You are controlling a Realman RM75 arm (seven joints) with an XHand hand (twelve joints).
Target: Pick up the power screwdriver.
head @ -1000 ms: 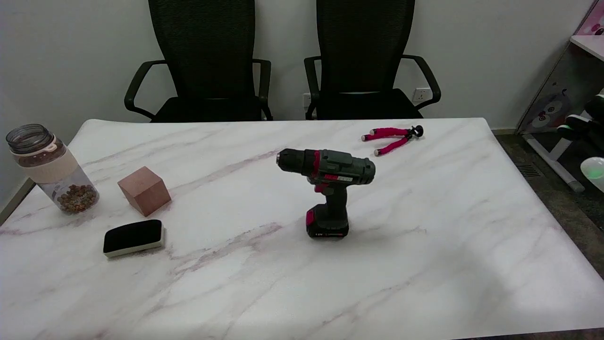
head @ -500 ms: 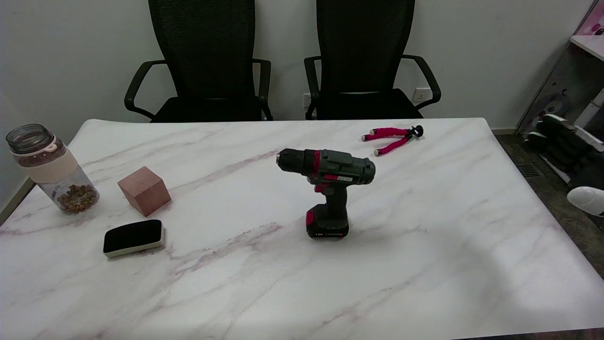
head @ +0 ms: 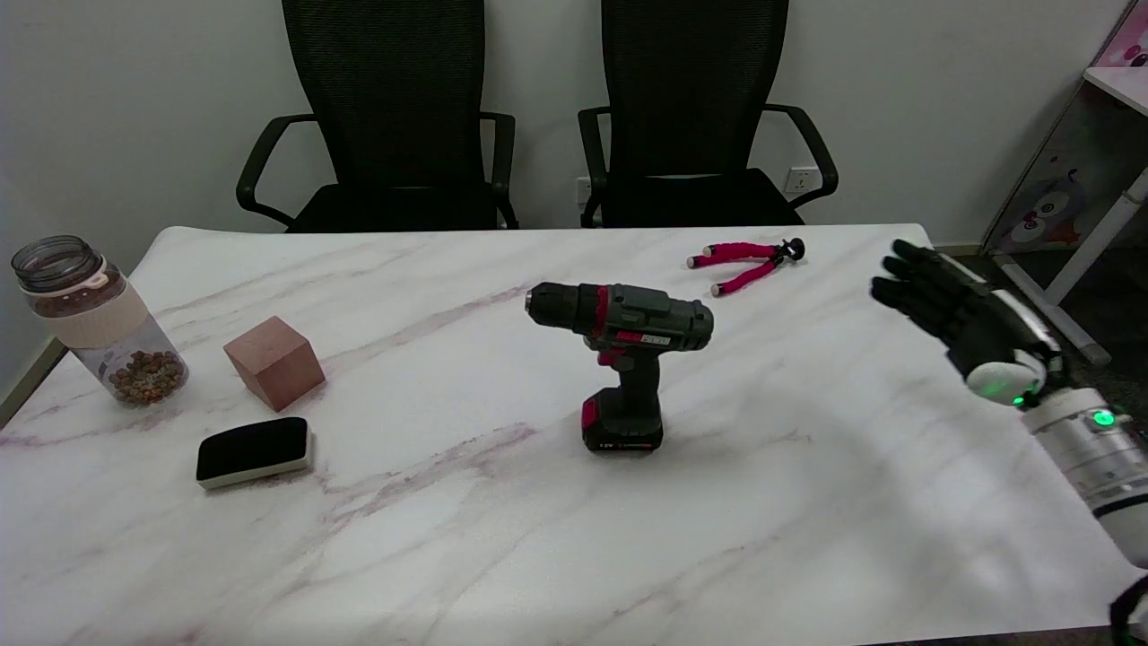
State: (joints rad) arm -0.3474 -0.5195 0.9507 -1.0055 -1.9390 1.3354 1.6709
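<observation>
Right of power screwdriver [head: 622,362], empty spread hand [head: 961,314]

I'm seeing a dark grey-green power screwdriver [head: 628,363] with red trim on a white surface [head: 807,502] veined in purplish pink. My right hand [head: 964,318] is black with white, green lights glowing. There's a magenta mini tripod [head: 743,265], a brown cube [head: 274,361], a black-and-cream eraser [head: 254,450].

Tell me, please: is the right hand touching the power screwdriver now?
Apart. The head view shows the right hand open in the air at the table's right side, with a wide stretch of bare marble between it and the power screwdriver.
</observation>
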